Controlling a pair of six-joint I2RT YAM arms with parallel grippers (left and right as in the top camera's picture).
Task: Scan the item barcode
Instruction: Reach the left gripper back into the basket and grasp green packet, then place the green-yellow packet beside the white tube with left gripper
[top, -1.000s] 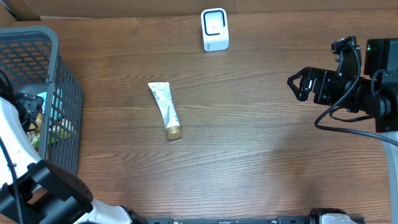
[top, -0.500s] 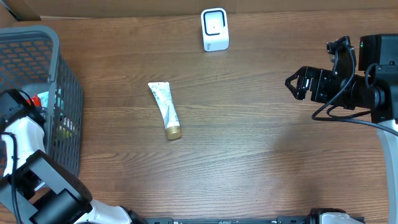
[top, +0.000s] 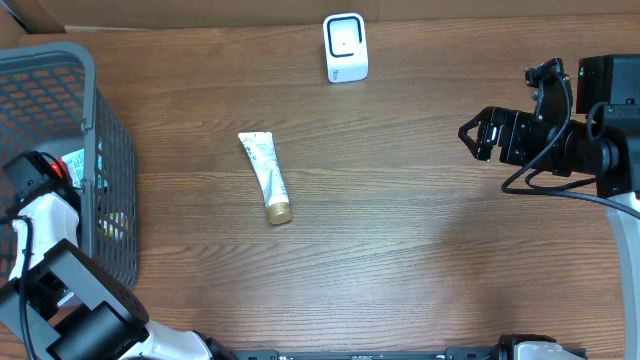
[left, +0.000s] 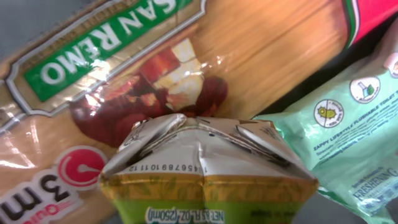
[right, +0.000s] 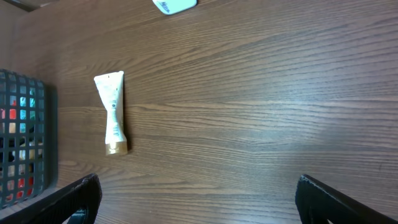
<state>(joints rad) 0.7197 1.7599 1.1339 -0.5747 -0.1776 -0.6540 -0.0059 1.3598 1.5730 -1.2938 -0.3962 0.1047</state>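
Your left gripper has just snapped shut down in the basket (top: 90, 120), apparently on the folded top of the green carton (left: 205, 168) lying on the pasta packet (left: 124, 68). You likely now have an item to lift out for the scanner (top: 345, 47). The tube (top: 267, 175) lies mid-table. Your right gripper (top: 478, 137) hangs wide open and empty. The left fingers show in no view, so the grip is unconfirmed, and no barcode shows on the carton.

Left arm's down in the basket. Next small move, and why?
Probably lift straight up. The left pincer looks shut on the green-and-yellow gable-top carton, which lies among other packs inside the grey mesh basket; it must come clear of the basket before going to the white barcode scanner.
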